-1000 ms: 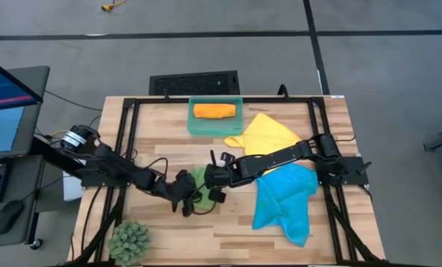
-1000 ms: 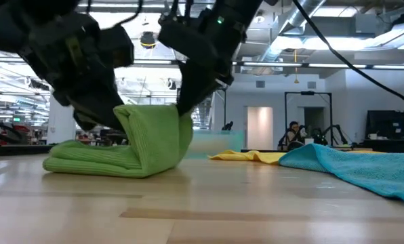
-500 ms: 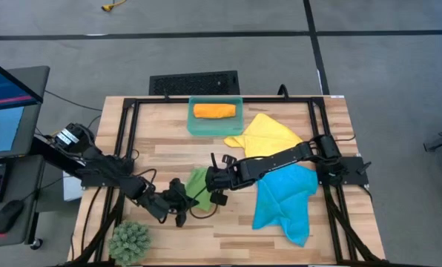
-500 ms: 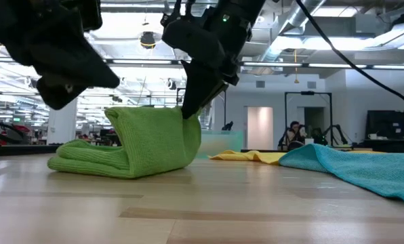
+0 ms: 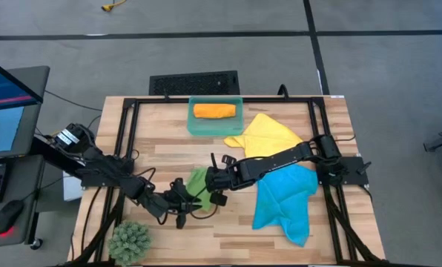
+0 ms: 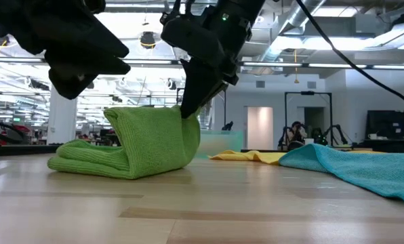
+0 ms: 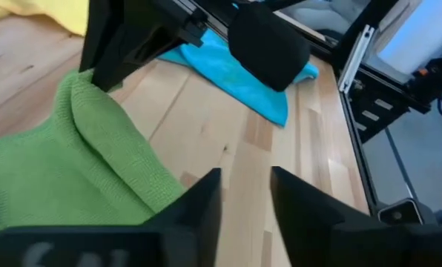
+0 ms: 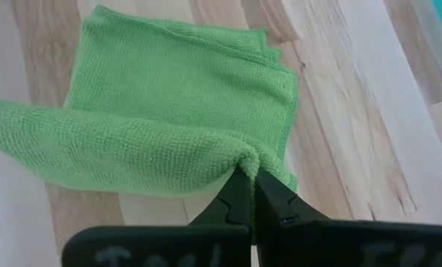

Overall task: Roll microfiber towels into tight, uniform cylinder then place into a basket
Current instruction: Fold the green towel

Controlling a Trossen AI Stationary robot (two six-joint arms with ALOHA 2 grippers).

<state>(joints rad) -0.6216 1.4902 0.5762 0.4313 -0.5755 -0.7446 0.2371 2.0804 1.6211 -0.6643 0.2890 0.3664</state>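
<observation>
Wooden slats of the table carry the whole scene. High view: the green towel lies near the table's middle, partly rolled. The right gripper sits on the roll's right-hand end, and the left gripper hangs just beside the cloth on its near-left side, apart from it. A rolled orange towel already lies in the basket at the far edge; the yellow towel and blue towel lie unrolled on the right.

Low view: the rolled fold of the towel stands up from a flat tail that trails off to one side on the wood. The right gripper comes down onto the top of the fold; the left gripper hangs above the tail, clear of it.

Left wrist view: this arm's fingers are parted with bare wood between them, holding nothing. The green cloth lies just beside them, its fold running ahead toward the other arm.

Right wrist view: the jaws are pinched tight on a tuck of green cloth at the roll's end. The roll's long axis runs crosswise away from that pinch, with the flat part beyond. The free end falls to the left arm, the nearer one.
</observation>
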